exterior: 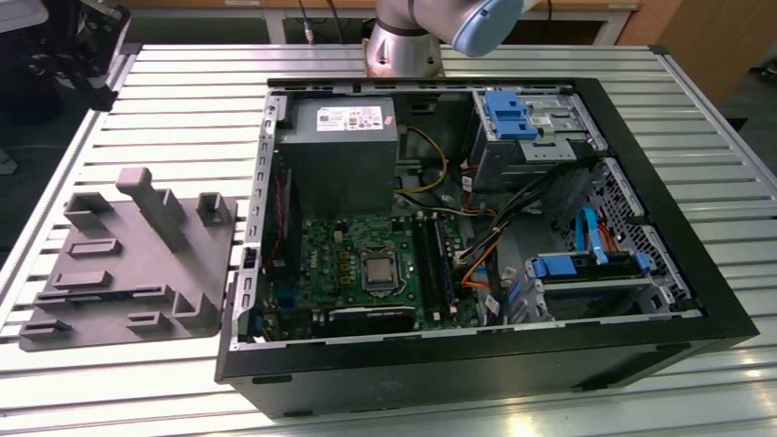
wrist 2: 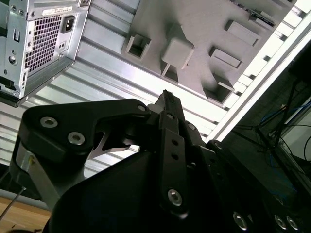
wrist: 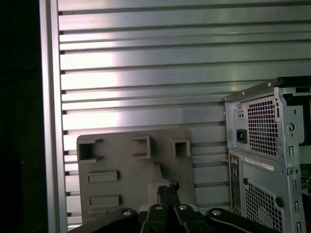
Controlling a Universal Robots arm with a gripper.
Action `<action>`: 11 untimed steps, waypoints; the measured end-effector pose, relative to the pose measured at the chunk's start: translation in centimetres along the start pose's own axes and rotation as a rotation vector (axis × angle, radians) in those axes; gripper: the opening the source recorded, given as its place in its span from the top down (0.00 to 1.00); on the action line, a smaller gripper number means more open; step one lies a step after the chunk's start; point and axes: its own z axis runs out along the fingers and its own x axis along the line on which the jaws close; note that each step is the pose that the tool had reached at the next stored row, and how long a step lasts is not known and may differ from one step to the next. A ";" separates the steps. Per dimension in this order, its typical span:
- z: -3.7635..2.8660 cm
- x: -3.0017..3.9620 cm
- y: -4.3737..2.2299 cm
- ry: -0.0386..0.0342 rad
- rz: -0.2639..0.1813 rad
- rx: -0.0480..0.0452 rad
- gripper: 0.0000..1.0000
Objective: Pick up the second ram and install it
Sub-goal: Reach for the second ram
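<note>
Gripper (wrist: 167, 186) hangs above slatted table (wrist: 146, 73), aimed twd gray fixture tray (wrist: 121, 165), jaws pinched together w/ nothing btwn, PC case (wrist: 267, 160) alongside.

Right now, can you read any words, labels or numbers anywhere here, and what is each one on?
White label on the power supply, exterior view: print too small to read.
Label strip on the computer case rear, first wrist view: too small to read.
Grey fixture tray: no writing visible.
No text can be quoted.
</note>
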 end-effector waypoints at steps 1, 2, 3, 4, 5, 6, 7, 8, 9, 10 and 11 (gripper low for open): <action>0.00 0.04 -0.01 0.0000 0.000 0.0000 0.89; 0.01 0.08 -0.01 0.0000 0.000 0.0000 0.89; 0.01 0.11 -0.01 0.0001 0.000 0.0001 0.89; 0.01 0.15 -0.02 0.0000 0.000 0.0000 0.89; 0.02 0.22 -0.02 0.0000 0.000 0.0000 0.89; 0.03 0.31 -0.03 0.0000 0.000 0.0000 0.89; 0.04 0.42 -0.04 0.0000 0.000 0.0000 0.89; 0.04 0.48 -0.04 0.0000 0.000 0.0000 0.89; 0.05 0.52 -0.05 0.0000 0.000 0.0000 0.89; 0.05 0.56 -0.05 0.0000 0.000 0.0000 0.89; 0.05 0.60 -0.05 0.0000 0.000 0.0000 0.89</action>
